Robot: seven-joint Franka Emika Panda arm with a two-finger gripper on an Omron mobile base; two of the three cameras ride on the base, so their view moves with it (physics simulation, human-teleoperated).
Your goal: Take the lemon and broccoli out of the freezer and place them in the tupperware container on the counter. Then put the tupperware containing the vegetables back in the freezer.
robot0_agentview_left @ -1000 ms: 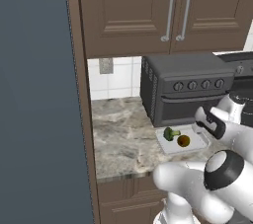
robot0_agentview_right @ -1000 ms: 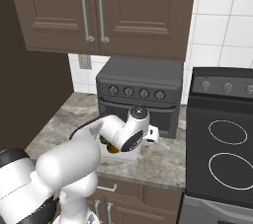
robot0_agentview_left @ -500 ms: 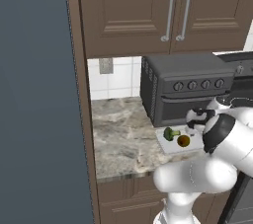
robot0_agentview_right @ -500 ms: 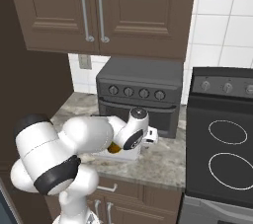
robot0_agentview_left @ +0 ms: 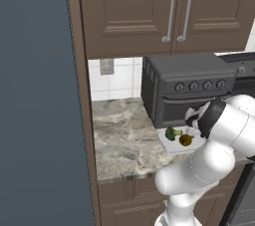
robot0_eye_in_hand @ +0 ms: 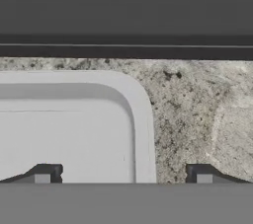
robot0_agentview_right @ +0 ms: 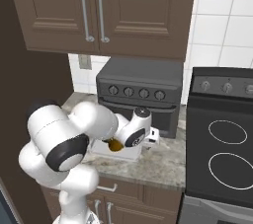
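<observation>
The tupperware container (robot0_agentview_left: 169, 145) lies on the counter (robot0_agentview_left: 124, 135) in front of a toaster oven. Inside it sit the broccoli (robot0_agentview_left: 172, 133) and, to its right, the lemon (robot0_agentview_left: 186, 140). My gripper (robot0_agentview_left: 193, 119) hovers low at the tray's right end, partly hidden by my arm. From the right, the lemon (robot0_agentview_right: 114, 145) peeks out beside my hand, with the gripper (robot0_agentview_right: 150, 139) near the tray (robot0_agentview_right: 126, 154). In the hand view the gripper (robot0_eye_in_hand: 123, 176) is open, one tip over the tray floor and one over the counter (robot0_eye_in_hand: 197, 104), with the tray's rim (robot0_eye_in_hand: 143, 119) between them. The freezer (robot0_agentview_left: 35, 95) fills the left.
A dark toaster oven (robot0_agentview_left: 187, 88) stands just behind the tray, its front (robot0_eye_in_hand: 126, 20) close to my hand. Brown wall cabinets (robot0_agentview_left: 169, 11) hang above. A black stove (robot0_agentview_right: 222, 144) adjoins the counter on the right. Open counter lies left of the tray.
My arm has folded, elbow swinging up and across, and the hand has shifted slightly toward the tray's right end. The tray, lemon and broccoli have shifted slightly.
</observation>
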